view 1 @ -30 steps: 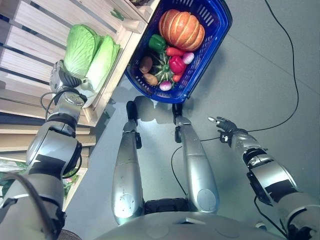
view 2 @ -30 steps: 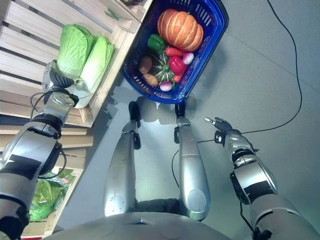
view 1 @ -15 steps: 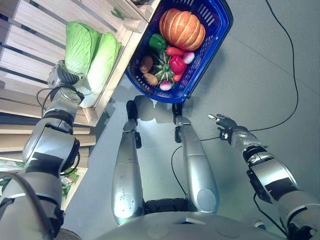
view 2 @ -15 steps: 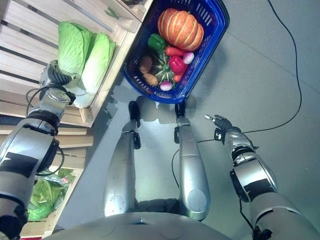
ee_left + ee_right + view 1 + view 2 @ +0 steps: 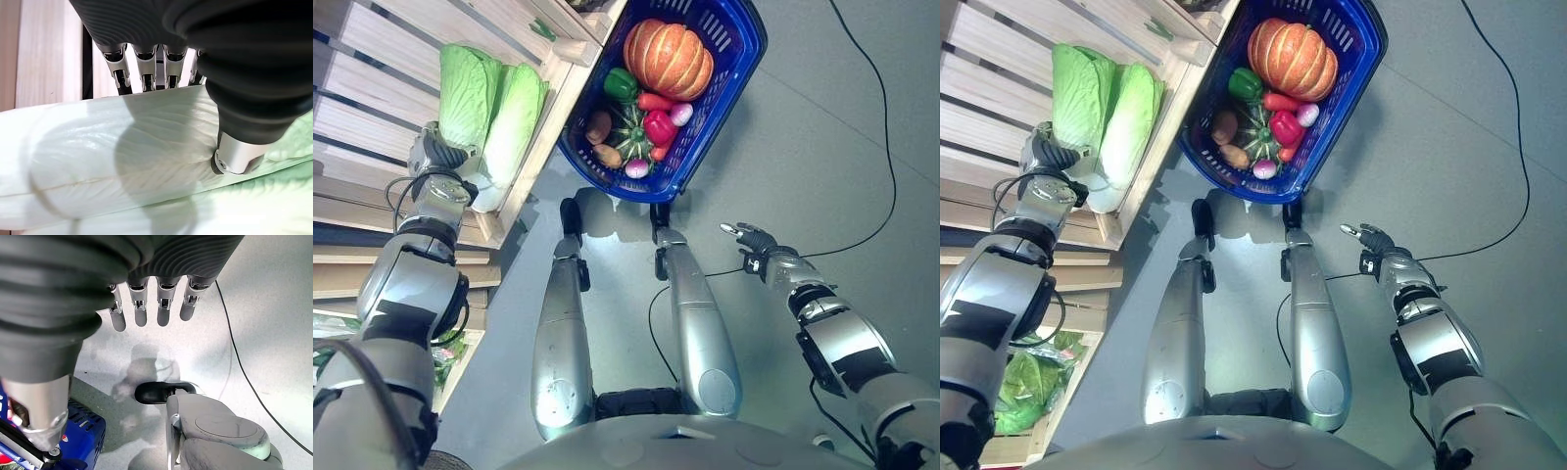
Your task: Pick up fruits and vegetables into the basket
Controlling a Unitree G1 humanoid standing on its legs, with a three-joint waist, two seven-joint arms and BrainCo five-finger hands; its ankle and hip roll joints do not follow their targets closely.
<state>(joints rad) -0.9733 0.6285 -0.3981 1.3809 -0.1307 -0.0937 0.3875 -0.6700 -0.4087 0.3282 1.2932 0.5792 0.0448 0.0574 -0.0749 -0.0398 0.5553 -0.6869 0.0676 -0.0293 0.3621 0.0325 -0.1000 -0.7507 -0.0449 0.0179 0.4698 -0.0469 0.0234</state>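
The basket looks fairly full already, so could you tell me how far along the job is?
Done: the blue basket on the floor already holds a pumpkin, peppers and smaller vegetables. In hand: the left hand is at the base of a cabbage on the wooden shelf, thumb and fingers either side of it, not yet lifted. Left: that cabbage and the second cabbage beside it. The right hand hangs open over the floor.

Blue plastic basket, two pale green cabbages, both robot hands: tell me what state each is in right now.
Blue plastic basket: on the floor, loaded with vegetables.
Two pale green cabbages: lying side by side on the wooden shelf.
Left hand: around a cabbage's white base.
Right hand: open, holding nothing.
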